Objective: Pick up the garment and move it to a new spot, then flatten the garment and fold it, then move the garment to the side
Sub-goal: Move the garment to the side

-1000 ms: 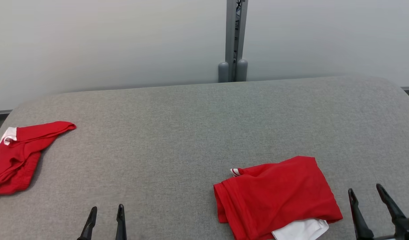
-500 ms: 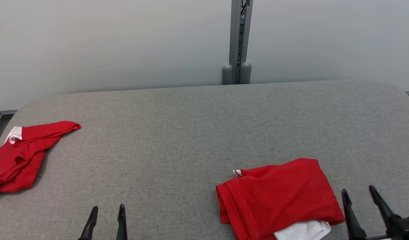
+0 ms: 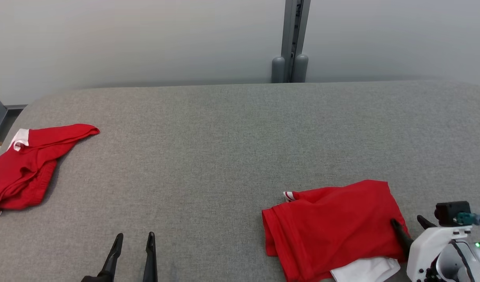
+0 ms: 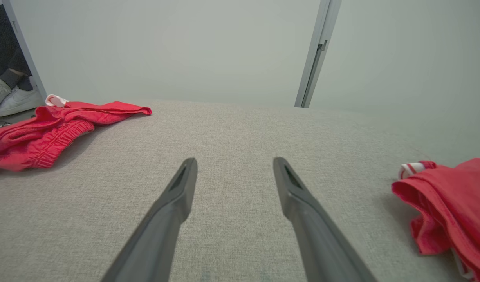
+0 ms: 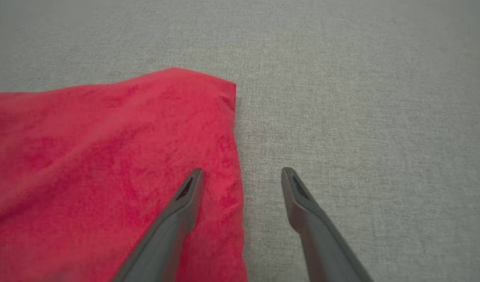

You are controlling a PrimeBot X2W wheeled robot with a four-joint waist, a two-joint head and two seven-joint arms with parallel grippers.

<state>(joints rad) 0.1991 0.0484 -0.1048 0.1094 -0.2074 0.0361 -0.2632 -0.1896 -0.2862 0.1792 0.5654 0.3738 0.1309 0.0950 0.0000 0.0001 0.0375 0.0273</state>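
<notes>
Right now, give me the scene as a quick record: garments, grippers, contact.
surface: grey padded table
right garment: red, folded, white layer showing at its near edge, on the table's near right
left garment: red, crumpled, at the table's left edge
left gripper: open, empty, over bare table
right gripper: open, at the right garment's right edge; one finger over cloth, the other over table
held: nothing
contact: cannot tell whether the finger touches the cloth
</notes>
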